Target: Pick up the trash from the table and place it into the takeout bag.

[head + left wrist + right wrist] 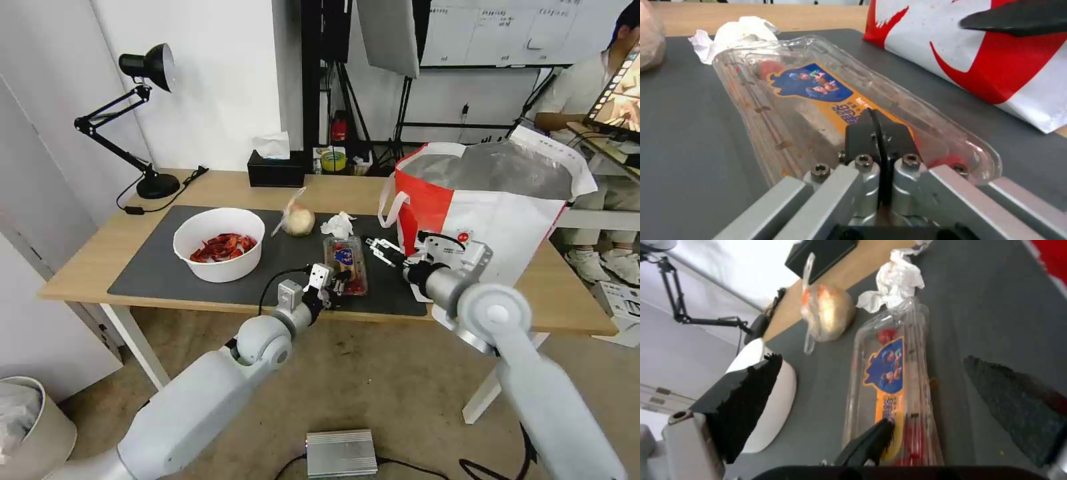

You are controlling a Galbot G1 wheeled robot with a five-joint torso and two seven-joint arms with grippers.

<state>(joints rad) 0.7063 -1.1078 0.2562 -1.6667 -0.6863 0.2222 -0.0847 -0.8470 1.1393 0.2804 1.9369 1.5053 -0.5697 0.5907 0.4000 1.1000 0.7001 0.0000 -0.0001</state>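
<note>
Left gripper (331,280), at lower centre, is clenched empty over the near end of the clear tomato tray (345,257) on the mat. Right gripper (381,251) hovers released beside the takeout bag (493,220).

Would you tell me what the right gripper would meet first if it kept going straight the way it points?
Probably the clear plastic tray of cherry tomatoes: the open right gripper points toward it, though its height above is unclear.

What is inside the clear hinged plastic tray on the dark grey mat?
Inside the clear hinged plastic tray a few red cherry tomatoes show. The blue and orange label on its lid and the left gripper, shut empty over its near end, cover the rest.
</note>
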